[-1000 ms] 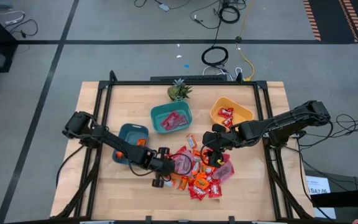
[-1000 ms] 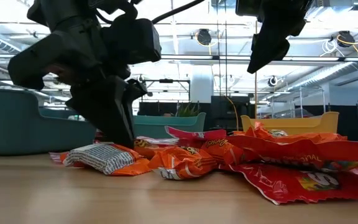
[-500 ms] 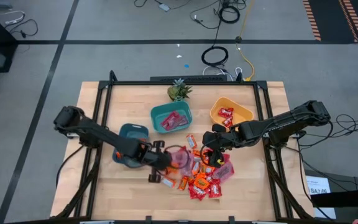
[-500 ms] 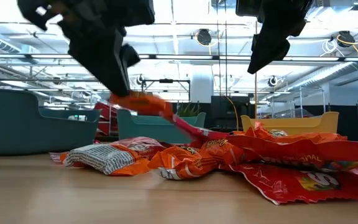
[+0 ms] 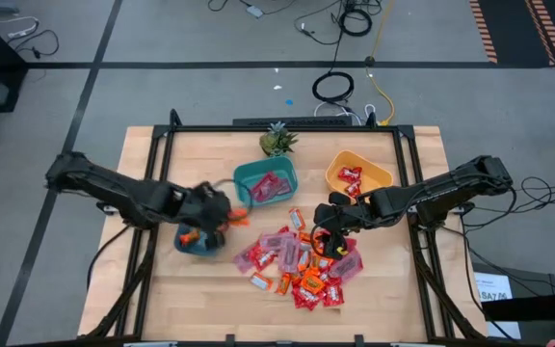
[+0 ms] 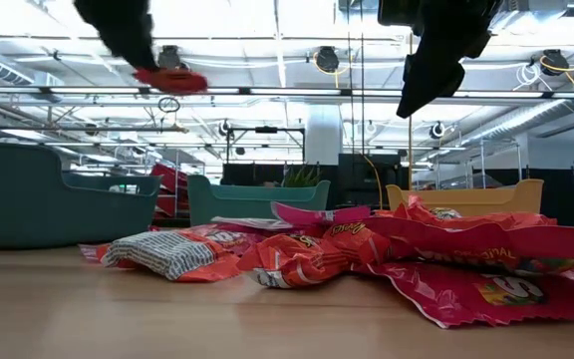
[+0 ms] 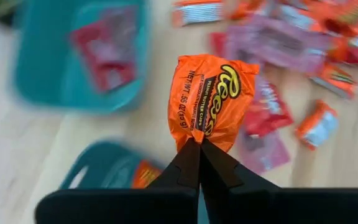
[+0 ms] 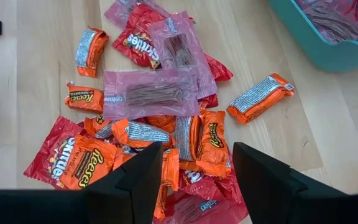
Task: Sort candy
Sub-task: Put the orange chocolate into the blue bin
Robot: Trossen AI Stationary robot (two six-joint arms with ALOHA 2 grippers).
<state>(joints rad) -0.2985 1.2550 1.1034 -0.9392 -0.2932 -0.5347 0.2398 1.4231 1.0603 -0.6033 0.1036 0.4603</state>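
Left gripper: jaws pressed together on the bottom edge of an orange Reese's packet, which stands up from the fingertips. In the high view it sits left of centre, over the right rim of the small dark-teal bowl; in the low view it hangs at the upper left of the frame, well clear of the counter.

Right gripper: jaws spread, holding nothing, poised above the right side of the candy pile, just right of centre in the high view. In its wrist view the two dark fingers frame the wrappers below.

Candy pile: lower centre of the high view, loose on the counter; orange, red and clear pink wrappers overlapping, a few lying apart at the edges.

Small dark-teal bowl: left of centre, with two orange packets inside.

Larger teal bowl: centre of the high view, above the pile, with red candy in it.

Yellow bowl: upper right of centre, holding red packets.

Green plant: top centre of the counter, just above the larger teal bowl.
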